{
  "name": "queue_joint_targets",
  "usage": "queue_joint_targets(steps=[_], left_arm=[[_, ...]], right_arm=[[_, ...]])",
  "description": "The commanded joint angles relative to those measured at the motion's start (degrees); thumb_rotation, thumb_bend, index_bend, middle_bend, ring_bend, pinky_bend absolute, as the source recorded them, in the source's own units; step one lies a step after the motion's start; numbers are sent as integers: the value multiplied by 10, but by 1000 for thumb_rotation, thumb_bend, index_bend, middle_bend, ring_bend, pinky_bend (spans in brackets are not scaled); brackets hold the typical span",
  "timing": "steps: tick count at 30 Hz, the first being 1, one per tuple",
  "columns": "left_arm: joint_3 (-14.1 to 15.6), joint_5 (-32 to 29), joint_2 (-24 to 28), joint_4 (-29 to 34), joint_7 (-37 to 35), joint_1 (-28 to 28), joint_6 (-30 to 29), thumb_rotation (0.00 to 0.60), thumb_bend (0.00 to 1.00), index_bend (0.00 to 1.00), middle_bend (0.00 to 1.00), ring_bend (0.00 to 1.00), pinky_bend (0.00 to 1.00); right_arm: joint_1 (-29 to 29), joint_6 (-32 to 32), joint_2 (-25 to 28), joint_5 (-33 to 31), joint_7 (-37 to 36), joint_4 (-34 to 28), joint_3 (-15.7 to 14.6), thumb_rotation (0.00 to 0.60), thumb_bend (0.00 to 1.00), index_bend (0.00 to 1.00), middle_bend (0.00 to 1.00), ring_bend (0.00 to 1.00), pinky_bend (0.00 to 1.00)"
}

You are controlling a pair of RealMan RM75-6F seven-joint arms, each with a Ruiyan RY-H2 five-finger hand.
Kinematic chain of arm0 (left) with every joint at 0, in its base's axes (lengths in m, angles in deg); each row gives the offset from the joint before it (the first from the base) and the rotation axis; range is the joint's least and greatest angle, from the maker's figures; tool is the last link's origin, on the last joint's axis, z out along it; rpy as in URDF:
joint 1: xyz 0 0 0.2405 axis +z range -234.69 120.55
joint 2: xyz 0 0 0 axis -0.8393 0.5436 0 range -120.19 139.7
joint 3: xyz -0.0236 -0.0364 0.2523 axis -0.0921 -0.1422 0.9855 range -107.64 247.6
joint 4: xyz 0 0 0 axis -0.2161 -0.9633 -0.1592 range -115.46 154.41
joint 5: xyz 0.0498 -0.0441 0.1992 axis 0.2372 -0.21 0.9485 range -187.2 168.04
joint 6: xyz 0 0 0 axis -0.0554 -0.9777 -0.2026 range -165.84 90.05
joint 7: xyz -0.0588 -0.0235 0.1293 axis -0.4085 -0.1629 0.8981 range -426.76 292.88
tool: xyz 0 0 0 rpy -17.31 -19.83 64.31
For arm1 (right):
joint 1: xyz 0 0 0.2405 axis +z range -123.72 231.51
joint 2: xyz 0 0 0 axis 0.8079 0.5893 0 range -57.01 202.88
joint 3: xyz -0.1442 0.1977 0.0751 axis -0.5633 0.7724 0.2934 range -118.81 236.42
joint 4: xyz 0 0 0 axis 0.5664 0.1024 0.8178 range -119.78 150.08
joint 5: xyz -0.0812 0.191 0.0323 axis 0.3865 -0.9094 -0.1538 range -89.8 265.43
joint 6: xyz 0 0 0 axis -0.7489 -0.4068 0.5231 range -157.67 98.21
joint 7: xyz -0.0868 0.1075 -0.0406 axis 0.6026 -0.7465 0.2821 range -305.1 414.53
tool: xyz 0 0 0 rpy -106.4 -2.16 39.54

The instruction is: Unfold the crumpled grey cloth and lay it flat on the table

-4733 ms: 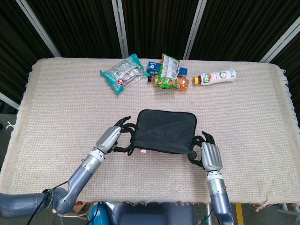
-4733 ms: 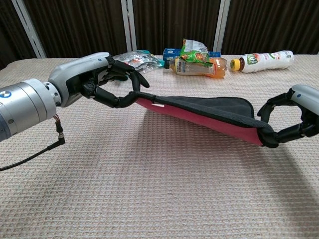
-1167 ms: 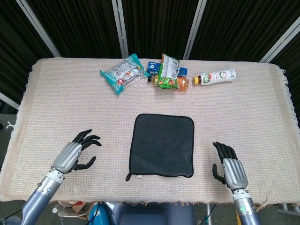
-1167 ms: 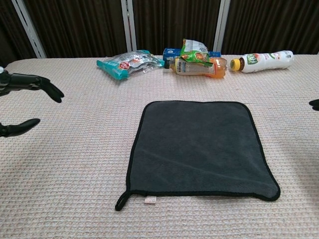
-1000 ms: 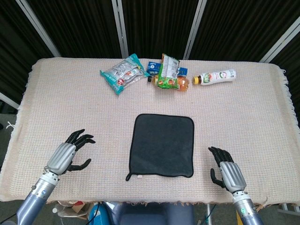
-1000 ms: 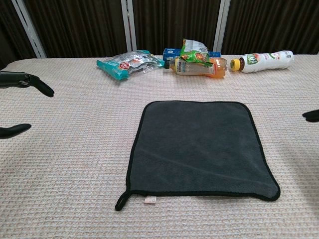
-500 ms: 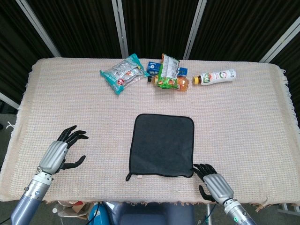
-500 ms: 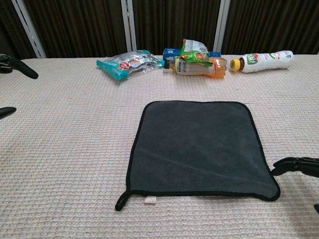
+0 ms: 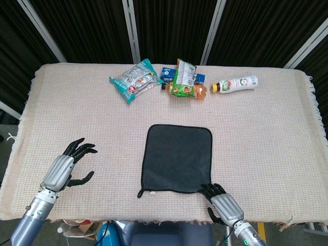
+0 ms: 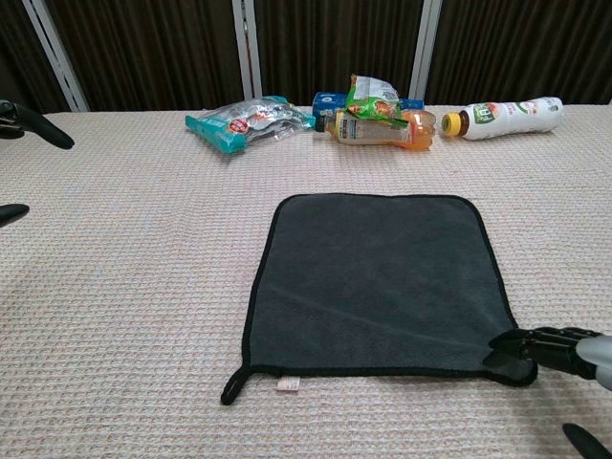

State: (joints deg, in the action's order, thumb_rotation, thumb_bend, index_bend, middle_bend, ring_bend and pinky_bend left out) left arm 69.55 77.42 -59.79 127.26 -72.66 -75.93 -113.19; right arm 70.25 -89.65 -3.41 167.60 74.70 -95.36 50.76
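One grey cloth [image 9: 178,158], flat, square-on.

We log the left hand [image 9: 64,168] with a smooth silver-grey back shell and black segmented fingers [image 9: 80,147]. Its wrist is a silver cylinder with ringed bands, joined to a grey-blue forearm. The right hand [image 9: 223,203] matches: silver-grey shell, black fingers [image 10: 535,341], and a small green mark at the wrist.

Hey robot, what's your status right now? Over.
Left robot hand open, off to the side. Right robot hand open, fingertips at near corner of flat grey square cloth. Nothing in the way.
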Motion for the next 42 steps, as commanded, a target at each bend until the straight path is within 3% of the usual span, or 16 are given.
queue_joint_targets(steps=[1, 16, 32, 42], left_arm=[[0, 0, 0, 0, 0, 0, 1, 600, 365, 254, 166, 18, 37], [-4, -2, 5, 3, -13, 3, 7, 600, 364, 254, 166, 18, 37], [-5, 10, 12, 10, -30, 7, 3, 600, 365, 254, 166, 19, 37], [-7, 8, 11, 9, -30, 7, 6, 600, 365, 254, 166, 19, 37]], right_arm=[[0, -4, -11, -9, 10, 2, 6, 600, 634, 159, 85, 0, 1], [-3, -18, -59, -49, 63, 15, 19, 600, 633, 159, 83, 0, 1], [-13, -28, -90, -68, 109, 25, -1, 600, 633, 159, 73, 0, 1], [-23, -44, -94, -39, 120, 0, -21, 600, 632, 159, 72, 0, 1]])
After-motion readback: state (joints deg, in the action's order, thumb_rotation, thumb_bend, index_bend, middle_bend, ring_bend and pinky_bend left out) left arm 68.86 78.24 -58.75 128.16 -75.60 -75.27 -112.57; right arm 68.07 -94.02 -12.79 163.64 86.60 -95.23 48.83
